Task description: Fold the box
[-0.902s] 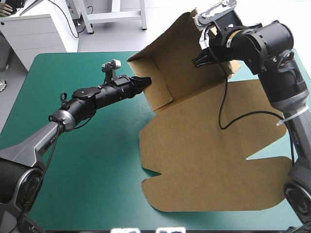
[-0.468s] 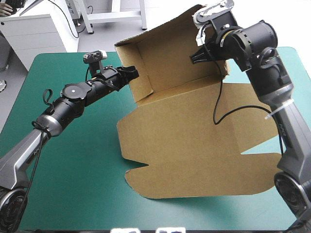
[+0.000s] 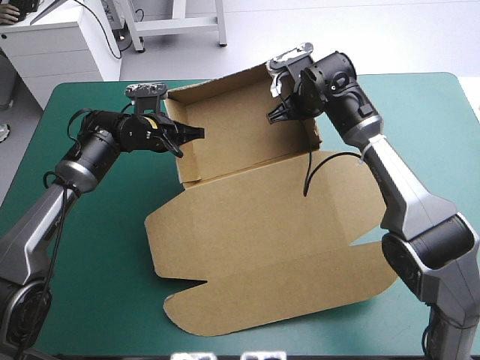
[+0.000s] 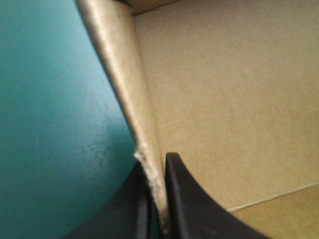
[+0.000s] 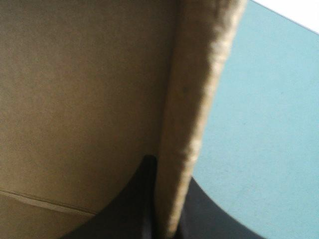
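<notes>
From above, the box (image 3: 262,247) looks mostly folded, with its lid open. Its body is held up between the two sets of jaws. The left jaws grip the short flap at one end of it, and the right jaws grip the board at the other end (the wrist hides much of that hold). Everything on the near side of the jaws, the broad lid and the notched flaps, hangs over the teal-green tabletop (image 3: 105,300).

In the left wrist view, the black fingers (image 4: 194,199) are all but closed, with the box's (image 4: 224,99) thin edge pinched between them and the raised panel spreading ahead.

In the right wrist view you see the same thing: fingers (image 5: 137,199) nearly together on an edge of the box (image 5: 75,74), with bare tabletop (image 5: 259,124) beside them.

Judging by this, you have the walls up and only the lid open. Only closing the lid is yet to do.
</notes>
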Tool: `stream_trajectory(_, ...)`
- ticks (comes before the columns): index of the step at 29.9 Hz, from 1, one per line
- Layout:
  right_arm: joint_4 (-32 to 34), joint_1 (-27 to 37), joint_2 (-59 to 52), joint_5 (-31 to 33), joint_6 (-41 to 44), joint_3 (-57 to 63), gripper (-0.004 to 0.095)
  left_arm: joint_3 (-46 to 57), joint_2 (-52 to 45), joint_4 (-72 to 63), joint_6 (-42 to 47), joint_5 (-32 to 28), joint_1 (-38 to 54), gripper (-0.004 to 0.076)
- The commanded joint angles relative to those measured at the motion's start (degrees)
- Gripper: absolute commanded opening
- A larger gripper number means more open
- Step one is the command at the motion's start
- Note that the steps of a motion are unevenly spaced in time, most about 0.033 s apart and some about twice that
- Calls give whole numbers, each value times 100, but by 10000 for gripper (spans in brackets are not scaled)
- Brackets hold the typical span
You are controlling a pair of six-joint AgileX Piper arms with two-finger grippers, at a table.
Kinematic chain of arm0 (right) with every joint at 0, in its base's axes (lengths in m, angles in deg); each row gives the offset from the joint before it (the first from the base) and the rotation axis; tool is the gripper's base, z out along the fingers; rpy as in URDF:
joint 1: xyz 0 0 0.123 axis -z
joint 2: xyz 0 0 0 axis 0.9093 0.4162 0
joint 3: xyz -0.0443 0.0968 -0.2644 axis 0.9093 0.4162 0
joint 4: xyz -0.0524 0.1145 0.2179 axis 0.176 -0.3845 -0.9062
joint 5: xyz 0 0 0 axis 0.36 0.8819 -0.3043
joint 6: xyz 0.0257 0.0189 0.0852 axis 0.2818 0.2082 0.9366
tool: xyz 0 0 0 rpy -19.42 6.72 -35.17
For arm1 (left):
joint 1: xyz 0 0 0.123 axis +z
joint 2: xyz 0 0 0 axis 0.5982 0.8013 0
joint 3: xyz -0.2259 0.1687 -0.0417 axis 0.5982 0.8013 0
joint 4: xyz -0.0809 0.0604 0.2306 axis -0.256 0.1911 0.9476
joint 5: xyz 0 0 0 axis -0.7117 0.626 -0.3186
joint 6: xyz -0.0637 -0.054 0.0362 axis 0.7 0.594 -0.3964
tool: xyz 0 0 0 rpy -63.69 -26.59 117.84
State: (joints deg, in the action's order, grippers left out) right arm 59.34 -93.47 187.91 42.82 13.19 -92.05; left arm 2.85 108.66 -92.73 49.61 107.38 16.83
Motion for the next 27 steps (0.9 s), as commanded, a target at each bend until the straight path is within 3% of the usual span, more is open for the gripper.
stream_trajectory(1, -704, -107, -92, 38, -52, -131, -16, -489, 7, 10, 148, 187, -214, -8)
stream_trajectory(7, -1380, 235, 429, 38, -52, -131, -16, -697, 668, 232, 148, 759, -214, -8)
stream_trajectory(11, -1706, 485, 819, 38, -216, -131, -16, -697, 1144, 353, 148, 832, -214, -8)
stream_trajectory(24, -1693, 742, 1877, 38, -703, -131, -13, -733, 1962, 395, 78, 463, -214, -6)
stream_trajectory(27, -1708, 742, 1864, 38, -1088, -131, 70, -884, 1962, 396, -218, 780, -214, 58)
